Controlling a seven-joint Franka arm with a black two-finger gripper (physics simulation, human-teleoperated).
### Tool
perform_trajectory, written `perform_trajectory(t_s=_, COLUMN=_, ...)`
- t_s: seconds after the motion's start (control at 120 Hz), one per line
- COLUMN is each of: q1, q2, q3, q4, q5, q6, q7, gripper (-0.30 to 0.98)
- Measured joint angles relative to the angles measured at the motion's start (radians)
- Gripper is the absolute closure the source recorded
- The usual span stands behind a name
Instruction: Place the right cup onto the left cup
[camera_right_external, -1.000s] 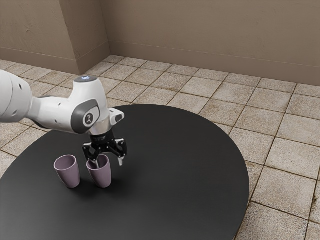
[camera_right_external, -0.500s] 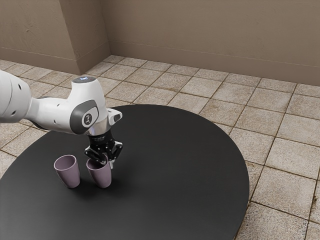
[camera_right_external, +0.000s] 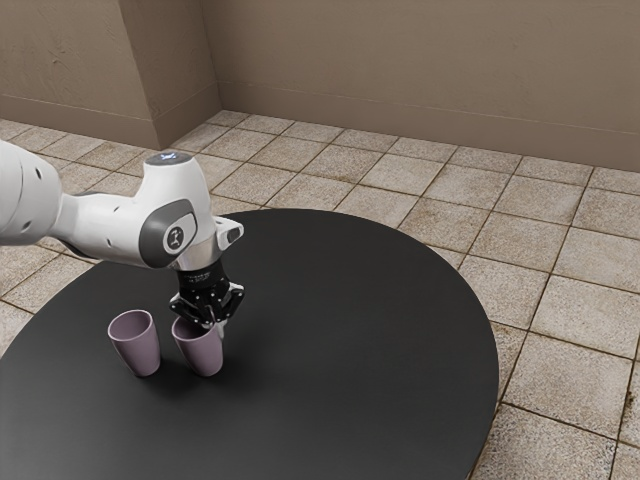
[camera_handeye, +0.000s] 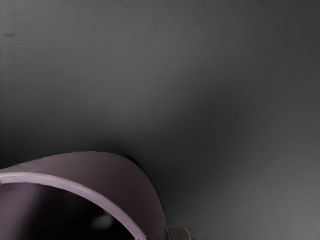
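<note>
Two mauve cups stand upright, side by side and apart. In the exterior view my gripper (camera_right_external: 216, 325) is down at the rim of the right cup (camera_right_external: 203, 354), shut on its wall on the side away from the other cup. One finger is inside the cup, the other outside. The left cup (camera_right_external: 138, 345) stands untouched, its mouth facing up. In the wrist view, the held cup (camera_handeye: 135, 182) shows its curved rim and dark inside, with a fingertip (camera_handeye: 180, 234) just outside its wall.
Both cups stand on a round black table (camera_right_external: 360, 340), near its edge at the exterior view's left. Tiled floor (camera_right_external: 560, 310) surrounds the table, and brown walls (camera_right_external: 420, 70) rise behind.
My fingers have closed from wide apart onto the right cup's wall, and the hand has shifted very slightly. Both cups stand almost exactly where they were.
</note>
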Motion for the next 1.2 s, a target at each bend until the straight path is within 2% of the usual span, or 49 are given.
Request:
perform_trajectory(t_s=0.2, q1=-0.003, q2=-0.009, q3=0.000, q4=0.009, q5=0.010, q6=-0.019, q7=-0.012, gripper=0.78)
perform_trajectory(t_s=0.417, q1=-0.010, q2=-0.061, q3=0.000, q4=0.054, q5=0.060, q6=-0.079, q7=-0.021, gripper=0.78)
perform_trajectory(t_s=0.683, q1=-0.018, q2=-0.219, q3=-0.001, q4=0.068, q5=0.182, q6=-0.181, q7=-0.032, gripper=0.78)
perform_trajectory(t_s=0.817, q1=0.034, q2=-0.287, q3=-0.001, q4=0.049, q5=0.246, q6=-0.252, q7=-0.043, gripper=0.78)
perform_trajectory(t_s=0.95, q1=0.077, q2=-0.298, q3=0.001, q4=0.037, q5=0.281, q6=-0.305, q7=-0.052, gripper=0.79)
perform_trajectory(t_s=1.2, q1=0.105, q2=-0.264, q3=0.005, q4=0.048, q5=0.309, q6=-0.335, q7=-0.064, gripper=0.79)
